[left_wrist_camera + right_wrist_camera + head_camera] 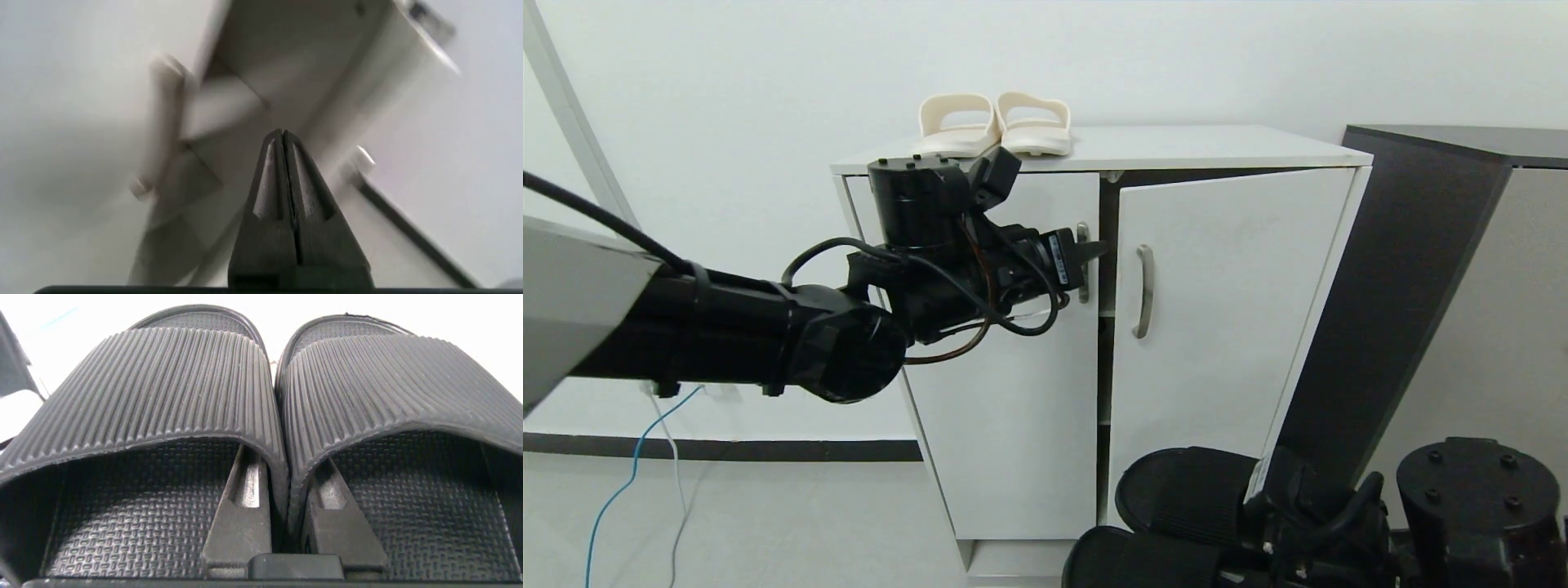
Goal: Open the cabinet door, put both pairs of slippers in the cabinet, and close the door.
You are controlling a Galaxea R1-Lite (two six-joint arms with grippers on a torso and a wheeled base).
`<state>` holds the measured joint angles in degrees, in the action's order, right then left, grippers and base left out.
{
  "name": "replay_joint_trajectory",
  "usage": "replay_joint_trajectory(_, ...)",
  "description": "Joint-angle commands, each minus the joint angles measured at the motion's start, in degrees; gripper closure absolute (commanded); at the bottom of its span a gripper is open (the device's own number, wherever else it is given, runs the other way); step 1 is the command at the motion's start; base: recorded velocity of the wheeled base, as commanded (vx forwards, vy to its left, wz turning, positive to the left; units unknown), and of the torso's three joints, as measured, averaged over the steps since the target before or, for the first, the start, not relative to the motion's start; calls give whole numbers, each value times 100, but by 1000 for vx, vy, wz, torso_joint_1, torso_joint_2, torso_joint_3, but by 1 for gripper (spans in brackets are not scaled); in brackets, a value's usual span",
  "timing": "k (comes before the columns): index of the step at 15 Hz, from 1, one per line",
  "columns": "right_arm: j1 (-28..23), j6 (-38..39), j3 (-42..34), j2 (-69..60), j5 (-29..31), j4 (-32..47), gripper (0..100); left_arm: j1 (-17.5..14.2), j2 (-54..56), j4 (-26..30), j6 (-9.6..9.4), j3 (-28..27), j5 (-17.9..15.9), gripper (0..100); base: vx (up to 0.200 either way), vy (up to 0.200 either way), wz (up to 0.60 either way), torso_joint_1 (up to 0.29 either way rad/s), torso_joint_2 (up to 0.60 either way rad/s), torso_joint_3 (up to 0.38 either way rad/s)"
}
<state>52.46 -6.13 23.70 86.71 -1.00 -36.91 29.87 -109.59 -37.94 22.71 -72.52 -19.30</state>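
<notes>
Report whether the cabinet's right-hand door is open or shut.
Ajar: the right door angles outward slightly, with a dark gap under the cabinet top and beside the left door.

Ahead of me: plain white wall [727,98], a dark skirting band [727,449] along its foot above a pale grey floor [809,523], a blue cable [635,461] and a white cable [680,490] hanging at my left, a grey-fronted unit with a dark side at my right.

Grey-fronted unit [1396,310] with a dark side panel stands at the right, against the white wall [768,82]. Black skirting strip [719,449] runs along the wall base at left. Blue cable [635,465] and white cable [678,474] hang across the strip.
</notes>
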Motion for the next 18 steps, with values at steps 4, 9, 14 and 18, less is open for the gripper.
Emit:
replay_joint_trajectory(4, 63, -2, -50, -58, 3, 0, 100, -42, -669, -21, 260, -623, 5, 100, 0, 0, 0, 0, 0, 0)
replay_joint_trajectory(9, 116, -11, -76, -49, 3, 9, 100, 300, -458, -214, 234, -227, 66, 100, -160, 0, 0, 1, 2, 2)
replay_joint_trajectory(14, 133, -11, -85, -40, 12, 9, 100, 757, -141, -645, 225, 326, 58, 100, -200, 0, 0, 4, 1, 0)
replay_joint_trajectory(18, 81, -2, -41, -14, 38, -9, 100, 582, -36, -917, 216, 520, 128, 100, -50, 0, 0, -1, -2, 1)
